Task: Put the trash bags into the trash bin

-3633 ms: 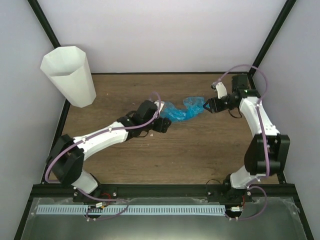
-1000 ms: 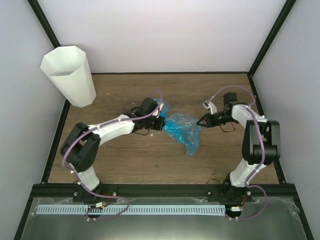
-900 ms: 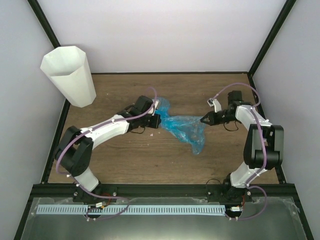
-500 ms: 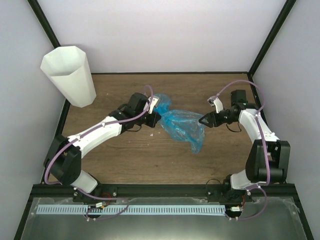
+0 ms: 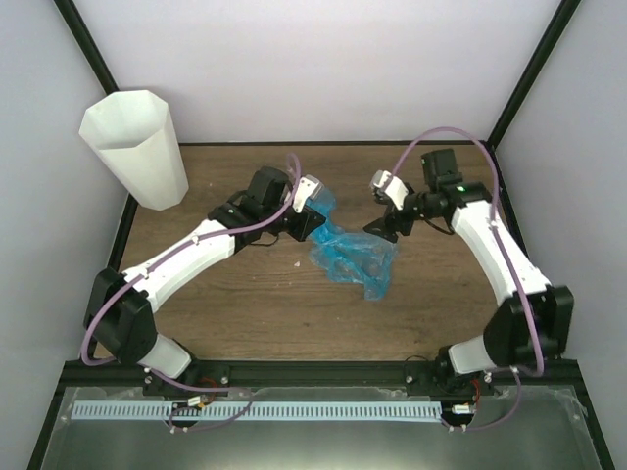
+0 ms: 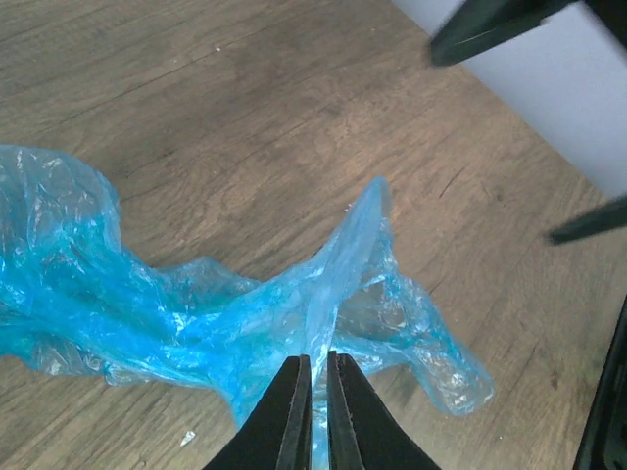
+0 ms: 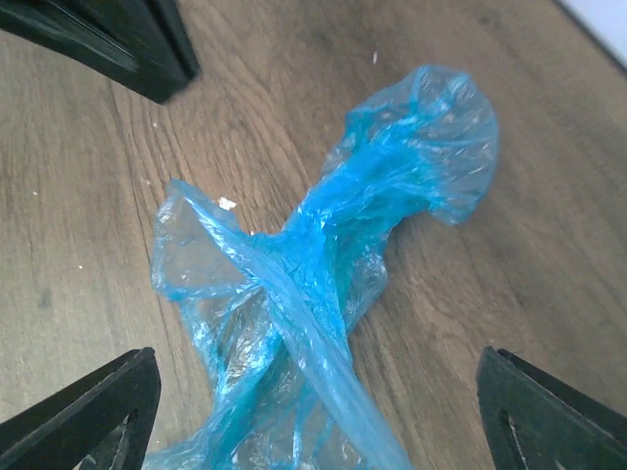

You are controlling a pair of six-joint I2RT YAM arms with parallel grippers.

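The trash bag point(image 5: 351, 260), crumpled translucent blue film, lies mid-table. My left gripper point(image 5: 313, 226) is at its left end. In the left wrist view that gripper point(image 6: 319, 392) is nearly shut above the bag point(image 6: 176, 313), holding none of it. My right gripper point(image 5: 380, 226) hovers over the bag's right end. Its fingers stand wide apart in the right wrist view point(image 7: 318, 421), with the bag point(image 7: 323, 255) lying loose on the wood between and beyond them. The white faceted trash bin point(image 5: 134, 147) stands upright at the far left corner, well away from both grippers.
Dark frame posts rise at the back corners point(image 5: 86, 39). The wooden table point(image 5: 255, 313) is edged by black rails. Small white crumbs point(image 7: 226, 204) lie on the wood near the bag. The left gripper's black fingers point(image 7: 118, 39) show at the top left of the right wrist view.
My right gripper has opened and let go of the bag's right end, shifting left over it. The bag has slackened onto the table. The left gripper has nearly shut, holding none of it.
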